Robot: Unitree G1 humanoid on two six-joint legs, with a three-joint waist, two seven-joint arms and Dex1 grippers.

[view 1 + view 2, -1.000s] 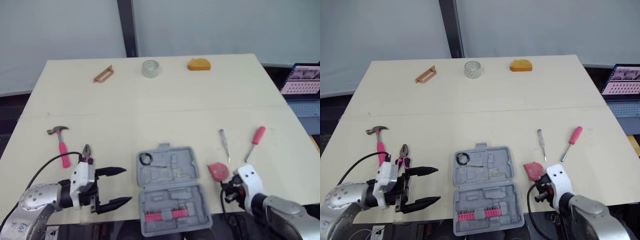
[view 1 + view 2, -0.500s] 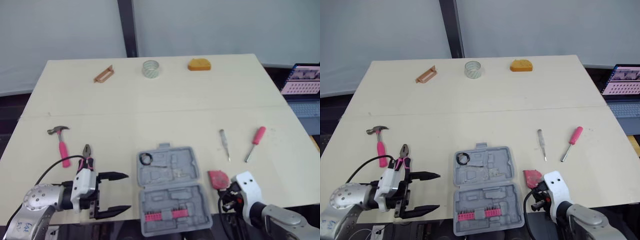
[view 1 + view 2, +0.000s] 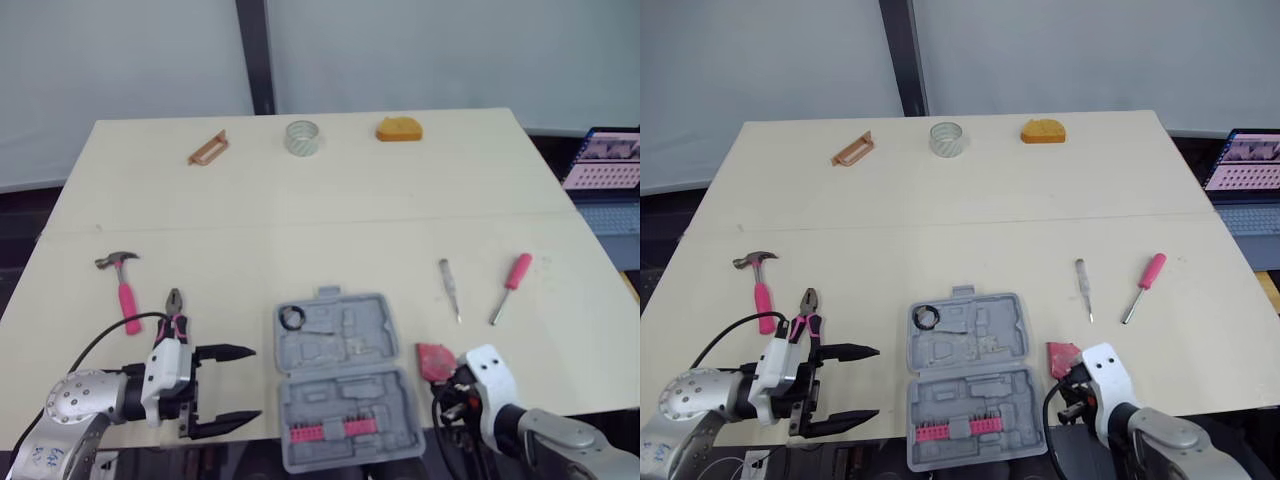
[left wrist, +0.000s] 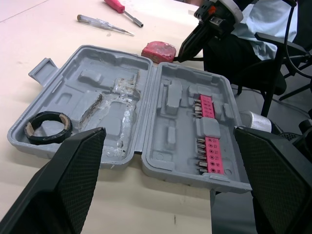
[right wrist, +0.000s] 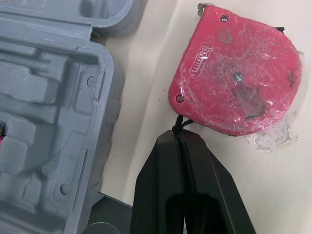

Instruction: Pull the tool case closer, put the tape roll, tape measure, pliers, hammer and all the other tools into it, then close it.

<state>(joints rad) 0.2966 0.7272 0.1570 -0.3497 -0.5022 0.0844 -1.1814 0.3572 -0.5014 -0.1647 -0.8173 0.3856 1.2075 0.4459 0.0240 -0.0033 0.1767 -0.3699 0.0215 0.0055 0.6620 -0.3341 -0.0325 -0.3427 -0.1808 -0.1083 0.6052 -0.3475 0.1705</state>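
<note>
The grey tool case [image 3: 345,375] lies open at the table's front edge, with a black ring [image 3: 291,318] in its far half and pink bits [image 4: 208,146] in its near half. My left gripper [image 3: 250,383] is open just left of the case, touching nothing. The pliers [image 3: 176,312] and the pink-handled hammer [image 3: 123,290] lie left of it. My right gripper [image 5: 181,139] is shut on the black cord of the red tape measure [image 5: 239,78], right of the case. The clear tape roll [image 3: 301,137] stands at the far edge.
A pink screwdriver [image 3: 511,285] and a thin tester pen [image 3: 449,288] lie at the right. An orange block [image 3: 398,129] and a brown handle piece [image 3: 207,149] sit at the far edge. A laptop [image 3: 605,160] stands beyond the table's right side.
My right gripper has drawn back toward the front edge and the tape measure has slid a little that way with it. My left gripper dropped slightly toward the edge, still open.
</note>
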